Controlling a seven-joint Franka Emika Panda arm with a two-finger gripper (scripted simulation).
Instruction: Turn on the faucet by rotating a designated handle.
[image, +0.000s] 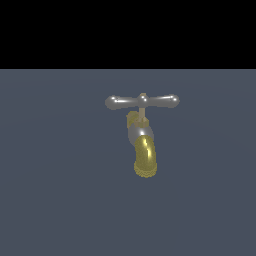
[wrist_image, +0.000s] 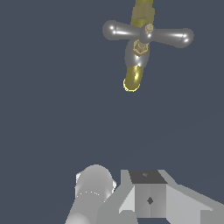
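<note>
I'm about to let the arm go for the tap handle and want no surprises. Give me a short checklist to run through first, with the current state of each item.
1. Handle in view and unobstructed: ok, both rounded ends of the crossbar show in the exterior and wrist views.
2. Faucet upright, gold spout hanging below the crossbar and clear of it: ok.
3. Pincer touching the handle: not ok; the arm is absent from the exterior view, and open floor separates it from the faucet in the wrist view.
4. Pincer open or shut: cannot tell; only grey arm parts show, no fingertips.
5. Handle's current turn angle: cannot tell; there is no reference mark.
</note>
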